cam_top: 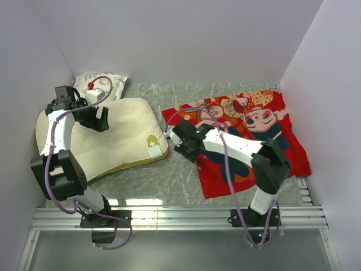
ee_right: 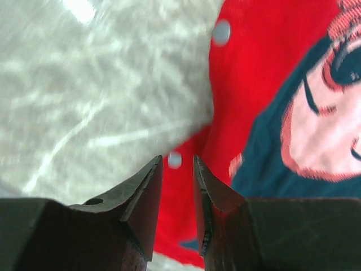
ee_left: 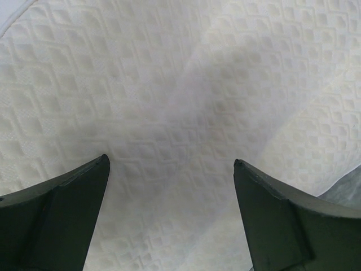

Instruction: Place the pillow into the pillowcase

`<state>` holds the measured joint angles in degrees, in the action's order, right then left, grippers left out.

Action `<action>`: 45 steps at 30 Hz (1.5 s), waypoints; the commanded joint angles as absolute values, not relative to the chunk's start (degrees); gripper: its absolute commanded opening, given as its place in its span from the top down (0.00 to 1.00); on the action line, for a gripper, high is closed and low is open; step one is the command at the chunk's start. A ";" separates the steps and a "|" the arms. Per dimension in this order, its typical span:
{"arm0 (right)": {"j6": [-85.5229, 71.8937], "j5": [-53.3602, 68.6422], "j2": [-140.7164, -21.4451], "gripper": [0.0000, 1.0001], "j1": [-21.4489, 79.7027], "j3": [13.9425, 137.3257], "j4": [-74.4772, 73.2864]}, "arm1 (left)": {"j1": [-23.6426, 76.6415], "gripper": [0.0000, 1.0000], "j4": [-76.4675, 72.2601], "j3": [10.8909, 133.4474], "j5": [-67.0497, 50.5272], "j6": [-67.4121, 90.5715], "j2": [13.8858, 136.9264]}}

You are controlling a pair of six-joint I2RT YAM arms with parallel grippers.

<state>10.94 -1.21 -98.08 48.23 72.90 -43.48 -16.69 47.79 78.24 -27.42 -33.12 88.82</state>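
Released at the left pincer, fingers spread wide, with the quilted pillow directly beneath. Nearly clenched at the right pincer, over the red pillowcase edge; cannot tell any grip; grey bench alongside.

We see the pillow in cream quilted cloth, matt, diamond-embossed up close, the pillowcase in smooth red printed fabric, the table grey-marbled and glossy, the left gripper and right gripper in dark matt plastic, the near rail in brushed metal.
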 commanded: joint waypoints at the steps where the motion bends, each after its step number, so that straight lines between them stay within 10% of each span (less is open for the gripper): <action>1: 4.84 -8.52 -102.03 0.65 48.51 77.95 -39.38 | -16.96 0.03 47.37 80.16 -30.50 -30.76 89.38; 45: 6.41 -8.97 -113.46 0.59 46.67 89.21 -42.19 | -17.93 0.04 45.97 77.61 -31.73 -30.94 90.70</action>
<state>5.41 -8.05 -113.60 46.87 88.18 -42.06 -17.69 45.17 76.25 -30.06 -31.81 90.02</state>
